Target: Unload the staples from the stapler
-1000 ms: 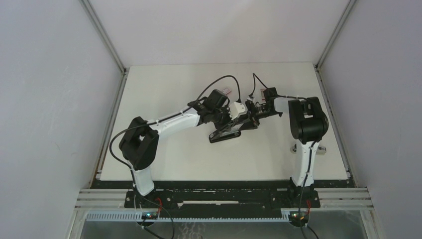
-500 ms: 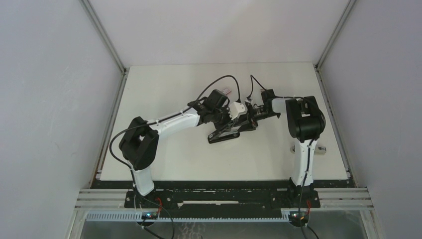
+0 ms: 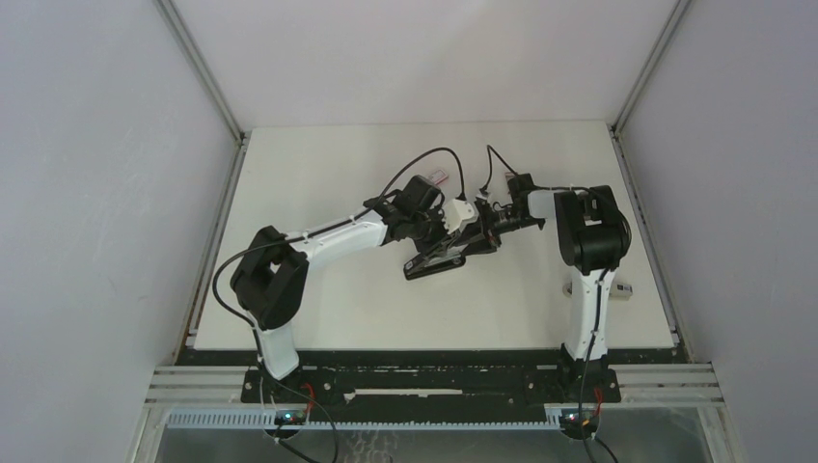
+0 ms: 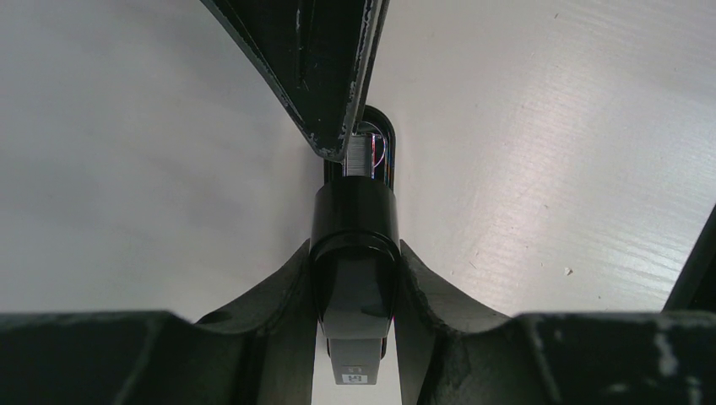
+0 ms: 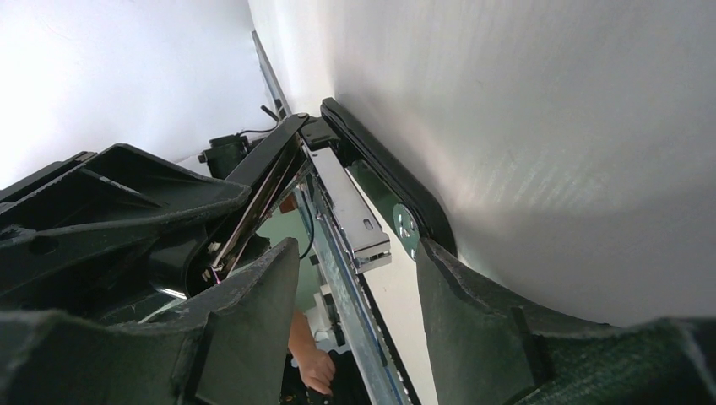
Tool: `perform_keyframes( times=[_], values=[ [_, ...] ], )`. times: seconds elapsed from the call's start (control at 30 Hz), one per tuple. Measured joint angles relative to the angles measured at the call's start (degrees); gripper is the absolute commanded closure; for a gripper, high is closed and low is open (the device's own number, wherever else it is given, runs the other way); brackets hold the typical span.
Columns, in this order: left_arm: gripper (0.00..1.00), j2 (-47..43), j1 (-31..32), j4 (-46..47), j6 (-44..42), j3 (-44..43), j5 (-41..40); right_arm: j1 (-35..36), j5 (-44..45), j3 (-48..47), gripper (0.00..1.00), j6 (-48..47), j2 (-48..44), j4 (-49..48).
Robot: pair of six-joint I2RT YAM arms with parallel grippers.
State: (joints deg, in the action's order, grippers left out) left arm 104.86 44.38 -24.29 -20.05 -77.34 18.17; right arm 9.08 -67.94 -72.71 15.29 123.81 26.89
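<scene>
left gripper (image 4: 355,253): nearly closed; both fingers press the sides of the stapler's black body, so it has firm hold.
stapler (image 4: 353,211): runs straight out from between the left fingers. Its base lies along the table (image 4: 549,169), and its upper arm is swung open, held between the left fingers.
staples (image 4: 358,157): short ribbed silver-grey strip in the stapler's channel, just beyond the gripped black part and right under the tip of a right gripper finger. It is close ahead of the left fingertips but not touched by them.
right gripper (image 5: 356,249): jaws partway apart, straddling the stapler's silver rail. A gap shows on each side, and I can see no clamping.
overhead: the two grippers meet nose to nose at mid-table. The stapler slants from under them toward the near left.
</scene>
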Motion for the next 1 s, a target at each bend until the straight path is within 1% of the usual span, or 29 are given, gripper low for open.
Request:
perform_keyframes(
  times=[0.17,0.4,0.7,0.87,1.0],
  values=[
    [0.96,0.0,0.0,0.87,0.0,0.0,-0.07,-0.31,0.02,0.0,0.46,-0.92,-0.07,0.98],
    [0.96,-0.37,0.0,0.92,0.0,0.7,-1.14,0.98,-0.07,0.0,0.46,-2.62,-0.13,2.73],
    [0.96,-0.39,-0.09,1.44,0.02,0.72,-1.46,1.57,-0.5,0.0,0.47,-2.45,-0.22,2.45],
    [0.96,-0.39,-0.09,1.55,0.02,0.72,-1.44,1.05,1.49,0.0,0.47,-2.47,-2.12,2.19],
    [0.96,-0.39,-0.09,1.57,0.02,0.72,-1.38,0.92,1.44,0.0,0.47,-2.49,-3.48,1.77]
  ],
)
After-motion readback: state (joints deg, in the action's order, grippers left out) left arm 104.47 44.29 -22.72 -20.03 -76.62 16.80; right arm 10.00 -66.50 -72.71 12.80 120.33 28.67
